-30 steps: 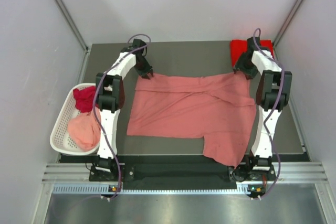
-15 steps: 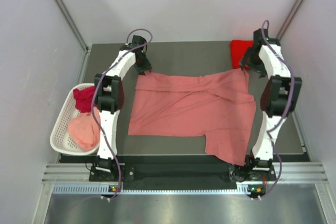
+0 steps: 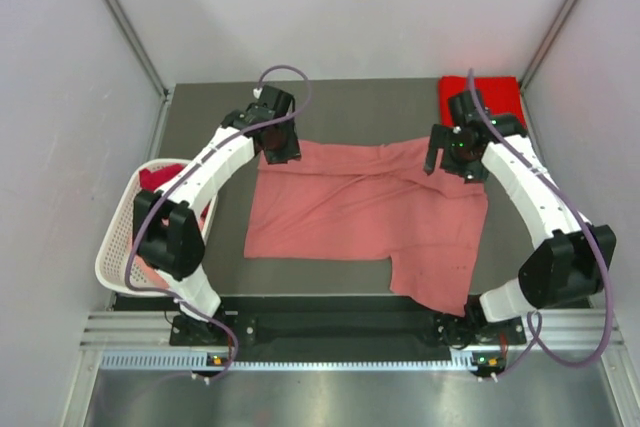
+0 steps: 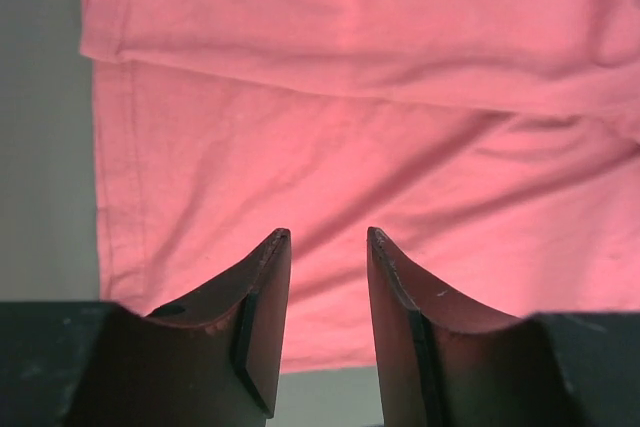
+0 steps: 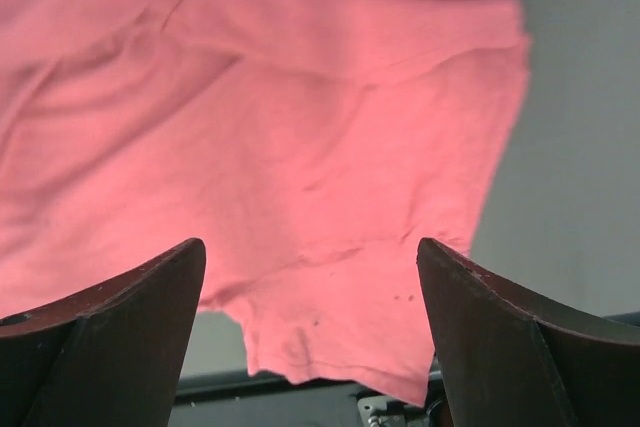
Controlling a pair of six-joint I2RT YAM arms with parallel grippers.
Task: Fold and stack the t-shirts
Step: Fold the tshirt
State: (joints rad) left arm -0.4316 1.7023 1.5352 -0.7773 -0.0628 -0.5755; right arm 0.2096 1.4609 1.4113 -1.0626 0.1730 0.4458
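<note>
A salmon pink t-shirt lies spread on the dark table, with one sleeve reaching the near edge. My left gripper hovers over its far left corner. It is open, and in the left wrist view cloth and a strip of bare table show below the gap. My right gripper hangs over the far right part of the shirt, wide open and empty, with the shirt's hem beneath it. A bright red folded t-shirt sits in the far right corner. A dark crimson t-shirt shows in the basket.
The white slotted basket stands off the table's left edge, partly covered by my left arm's elbow. Grey walls close in the left, right and back. The table's near edge runs just in front of the arm bases.
Both grippers have opened wider and come off the shirt's far corners. The right gripper moved left over the shirt, and both elbows swung toward the near side.
</note>
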